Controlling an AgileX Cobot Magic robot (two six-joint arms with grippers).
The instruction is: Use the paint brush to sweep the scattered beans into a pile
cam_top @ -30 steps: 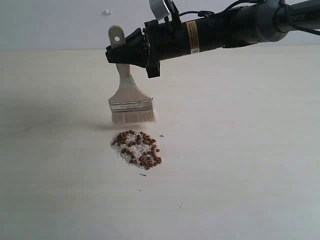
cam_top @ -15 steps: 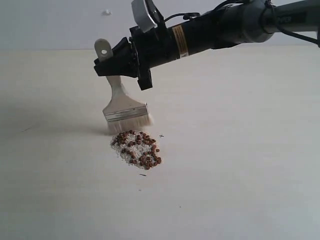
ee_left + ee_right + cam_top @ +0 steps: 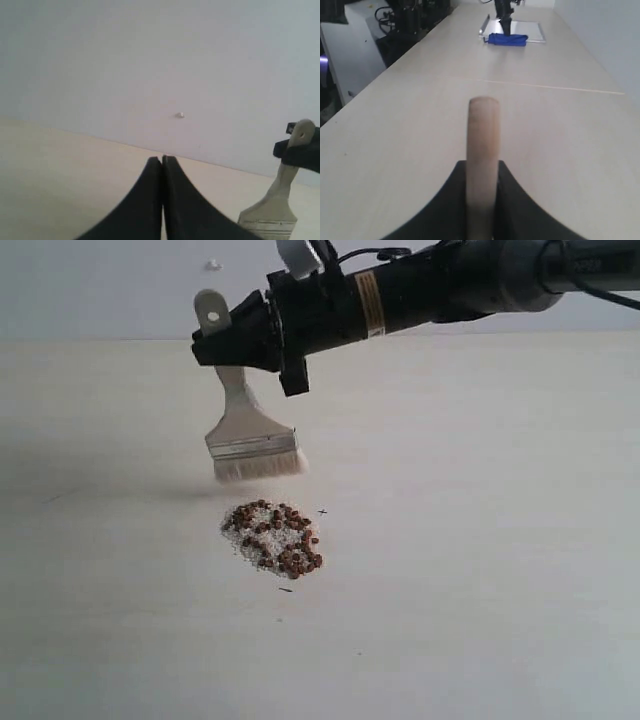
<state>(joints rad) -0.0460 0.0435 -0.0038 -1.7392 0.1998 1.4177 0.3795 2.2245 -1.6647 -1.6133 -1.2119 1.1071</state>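
While the beans (image 3: 292,556) lie gathered in one compact heap on the pale surface (image 3: 500,600), mingled with fine white crumbs (image 3: 266,532), the paint brush (image 3: 250,438) hangs bristles-down just beyond the heap's far edge, slightly tilted, its cream tips seemingly a little clear of the surface rather than pressed against it. The right end effector (image 3: 222,344) pinches the white handle high up, near the holed end, and the right wrist view shows that handle clamped squarely between the two dark fingers. The left end effector (image 3: 162,200) is pressed together on nothing and sits well off to one side, with the brush visible at the edge of its view. Judging by how things lie, the sweeping is nearly finished and the step in hand is a lift between strokes, the brush moving behind the pile. Only a few beans at the heap's right and near edges sit a touch loose. The next move would call for lowering the bristles until they flex lightly on the surface, then drawing a short, gentle stroke inward. A heavy push could scatter the round beans back out. As for writing, a yellow-orange label (image 3: 368,302) wraps the black wrist of the right arm, but its print is too small to read. A tiny cross mark (image 3: 322,511) sits on the surface just beside the pile.
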